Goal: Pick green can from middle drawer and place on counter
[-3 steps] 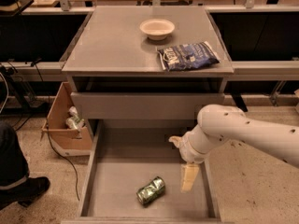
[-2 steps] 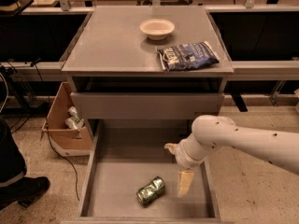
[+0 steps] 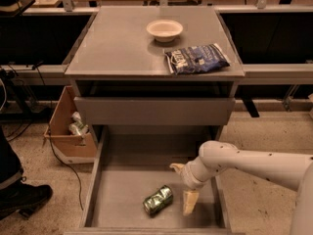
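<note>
While the green can (image 3: 158, 200) lies in the middle drawer (image 3: 122, 182), the tool (image 3: 182, 187) hovers beside it, spread wide.

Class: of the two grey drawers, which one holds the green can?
The middle drawer, pulled far out below the shallower drawer; the green can lies on its floor, with the gripper just beside it.

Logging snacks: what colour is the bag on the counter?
Dark blue bag, white print, camera view. The gripper is in the drawer beside the can.
</note>
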You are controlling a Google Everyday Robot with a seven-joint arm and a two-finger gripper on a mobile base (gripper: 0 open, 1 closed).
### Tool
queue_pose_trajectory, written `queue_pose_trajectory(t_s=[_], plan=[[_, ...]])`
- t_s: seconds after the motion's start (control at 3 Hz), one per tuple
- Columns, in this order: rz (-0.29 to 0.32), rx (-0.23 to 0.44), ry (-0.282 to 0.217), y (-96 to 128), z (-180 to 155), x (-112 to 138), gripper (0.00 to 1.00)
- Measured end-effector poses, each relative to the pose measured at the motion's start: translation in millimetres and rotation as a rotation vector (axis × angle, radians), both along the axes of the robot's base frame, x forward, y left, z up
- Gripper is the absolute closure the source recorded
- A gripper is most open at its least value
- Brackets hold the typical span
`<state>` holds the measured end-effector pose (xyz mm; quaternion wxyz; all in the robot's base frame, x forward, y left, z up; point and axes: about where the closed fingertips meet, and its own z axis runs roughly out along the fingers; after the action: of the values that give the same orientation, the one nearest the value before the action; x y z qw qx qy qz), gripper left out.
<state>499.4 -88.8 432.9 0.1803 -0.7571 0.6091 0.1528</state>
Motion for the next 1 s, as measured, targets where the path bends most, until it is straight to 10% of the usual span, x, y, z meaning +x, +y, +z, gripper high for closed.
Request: queue_pose_trajectory(t_s=[1.0], plan=[[-0.01,0.098,0.167,30,-77,14,0.0]])
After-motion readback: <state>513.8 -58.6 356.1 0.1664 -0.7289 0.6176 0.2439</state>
